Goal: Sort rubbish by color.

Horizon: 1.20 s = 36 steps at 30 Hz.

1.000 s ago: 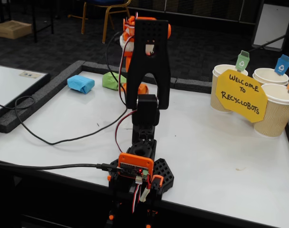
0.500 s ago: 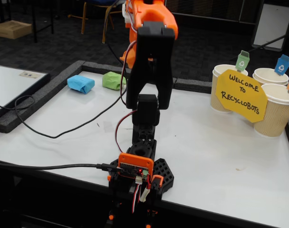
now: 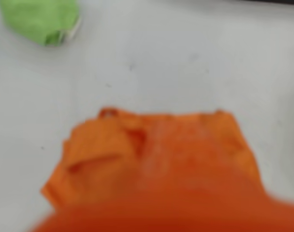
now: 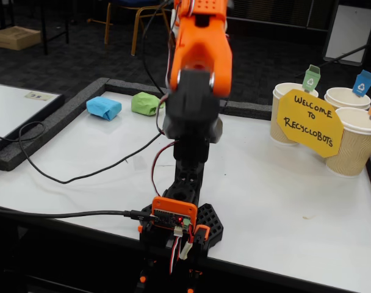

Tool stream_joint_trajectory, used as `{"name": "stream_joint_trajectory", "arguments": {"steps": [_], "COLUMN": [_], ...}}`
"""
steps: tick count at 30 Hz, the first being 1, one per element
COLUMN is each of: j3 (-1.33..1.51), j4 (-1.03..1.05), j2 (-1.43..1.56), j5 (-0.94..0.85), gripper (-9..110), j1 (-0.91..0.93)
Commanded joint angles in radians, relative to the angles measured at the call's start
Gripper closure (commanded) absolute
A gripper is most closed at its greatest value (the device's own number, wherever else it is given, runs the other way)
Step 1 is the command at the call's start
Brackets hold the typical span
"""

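Arm (image 4: 198, 67) lifted up; crumpled orange wad (image 3: 152, 159) w/ creased folds, blurred.

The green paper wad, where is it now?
In the fixed view the green wad lies at the table's far edge, just right of the blue wad.

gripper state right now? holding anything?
Gripper: appears shut on the orange wad, which fills the blurred wrist view; fingertips not distinguishable. The fixed view hides the gripper behind the arm.
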Motion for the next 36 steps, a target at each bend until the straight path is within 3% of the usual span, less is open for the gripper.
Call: {"name": "stream_joint_trajectory", "arguments": {"steps": [1, 25, 36], "j3": [0.0, 0.364, 0.419], "j4": [-0.038, -0.153, -0.249], "j2": [0.204, 0.741, 0.767], "j5": [-0.06, -0.233, -0.238], "gripper": [101, 101, 101], "j1": [0.083, 0.469, 0.735]}}
